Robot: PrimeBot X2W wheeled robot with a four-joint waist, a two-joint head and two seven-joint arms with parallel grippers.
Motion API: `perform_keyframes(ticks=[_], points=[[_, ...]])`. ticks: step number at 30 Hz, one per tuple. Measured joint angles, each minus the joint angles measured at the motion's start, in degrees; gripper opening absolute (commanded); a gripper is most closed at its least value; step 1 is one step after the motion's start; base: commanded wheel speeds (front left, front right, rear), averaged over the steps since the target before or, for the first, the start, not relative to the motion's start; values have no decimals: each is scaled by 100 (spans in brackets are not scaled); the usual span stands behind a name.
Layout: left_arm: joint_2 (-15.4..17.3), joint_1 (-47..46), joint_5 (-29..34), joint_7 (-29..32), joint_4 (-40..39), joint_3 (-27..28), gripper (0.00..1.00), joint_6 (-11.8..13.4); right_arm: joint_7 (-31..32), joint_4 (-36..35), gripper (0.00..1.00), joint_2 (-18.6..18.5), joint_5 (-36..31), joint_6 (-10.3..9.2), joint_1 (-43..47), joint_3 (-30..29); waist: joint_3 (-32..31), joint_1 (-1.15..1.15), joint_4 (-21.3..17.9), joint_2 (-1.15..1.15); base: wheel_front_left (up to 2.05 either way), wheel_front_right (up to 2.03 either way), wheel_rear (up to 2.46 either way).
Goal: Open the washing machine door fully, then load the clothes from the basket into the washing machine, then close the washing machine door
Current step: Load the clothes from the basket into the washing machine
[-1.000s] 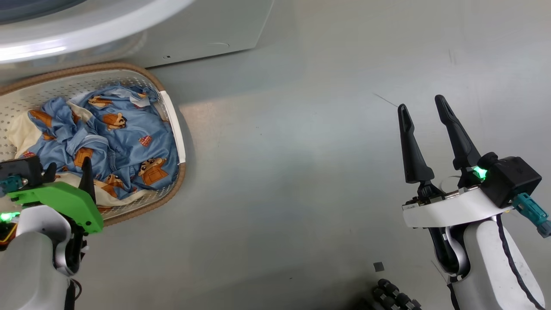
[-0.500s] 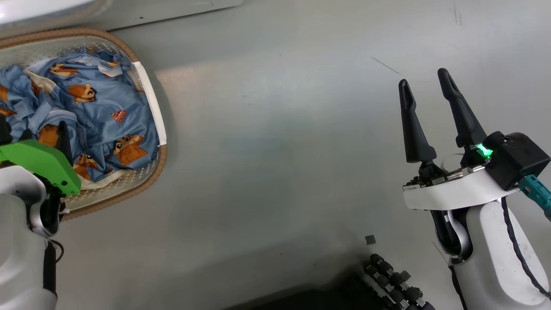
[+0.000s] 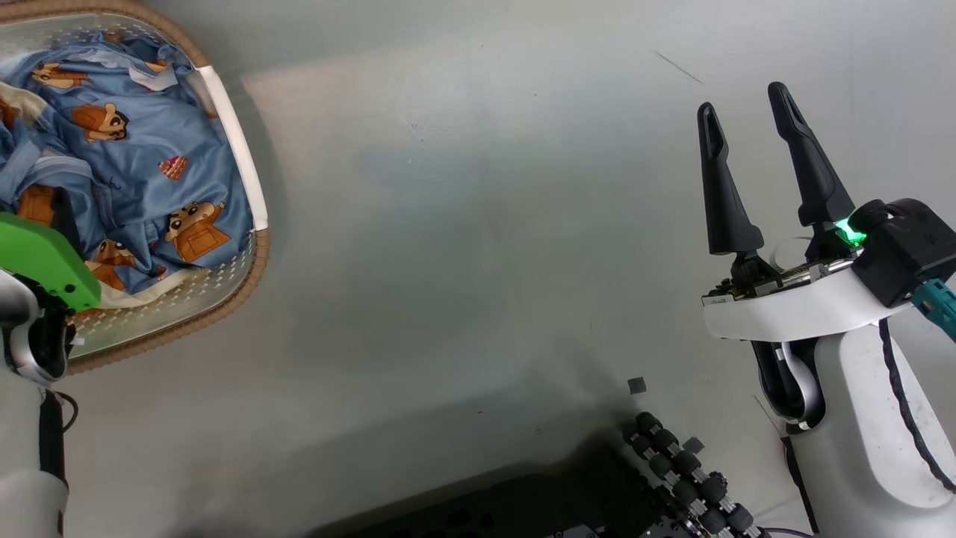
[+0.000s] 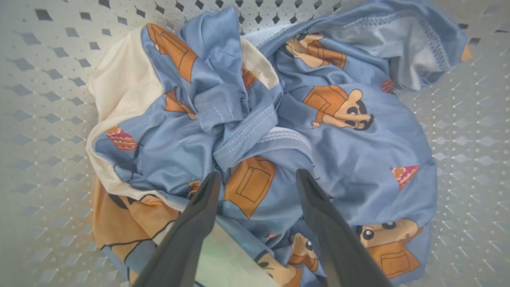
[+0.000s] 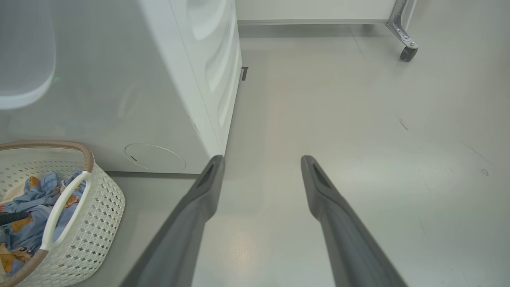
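Grey smooth floor [image 3: 463, 224] is the biggest thing in sight; it lies under and in front of the right end effector [image 3: 742, 104], and it is what shows between this one's two dark fingers. White washing machine [image 5: 159, 119] stands ahead of the right end effector and to its left, with its lower front panel and one side wall showing in the right wrist view. Its nearest corner comes down just beyond the left fingertip in that view.

Next in size is the basket [image 3: 224, 314], cream-white and perforated, with a brown woven rim. It sits on the floor well apart from the right end effector, on its left, and directly below the left end effector [image 4: 258, 177]. Inside the basket lie the clothes [image 4: 259, 119], a crumpled heap of light-blue fabric with orange-brown cartoon figures and some cream patches. The heap is right in front of the left end effector's fingertips, very close; I cannot tell if the tips touch the fabric.

Both end effectors have their fingers spread wide and hold nothing. A white handle [image 3: 231, 149] runs along the basket side that faces the right end effector. Black rollers [image 3: 687, 478] of the robot base show behind it, and a small caster wheel [image 5: 408, 52] is far ahead of it, to the right.
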Motion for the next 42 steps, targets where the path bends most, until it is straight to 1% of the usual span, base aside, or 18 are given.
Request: perform_keyframes(ticks=[17, 24, 32, 40, 41, 42], points=[[316, -542, 78, 296, 458, -91, 100, 33, 0, -16, 100, -54, 49, 0, -38, 93, 415, 0, -143, 0, 0, 0, 0], [460, -822, 183, 303, 565, -154, 100, 52, 0, -75, 100, -64, 55, 0, -81, 122, 589, 0, -206, 0, 0, 0, 0], [502, -973, 225, 349, 709, -238, 100, 75, 0, -86, 100, -68, 98, 0, -76, 120, 710, 0, -288, 0, 0, 0, 0], [510, -1096, 398, 344, 928, -367, 100, 80, 0, -91, 100, -114, 102, 0, -66, 68, 767, 0, -339, 0, 0, 0, 0], [511, -1108, 428, 344, 953, -392, 98, 80, 0, -91, 100, -120, 103, 0, -59, 65, 770, 0, -339, 0, 0, 0, 0], [511, -1122, 456, 343, 978, -410, 79, 80, 0, -91, 100, -122, 112, 0, -55, 57, 774, 0, -338, 0, 0, 0, 0]])
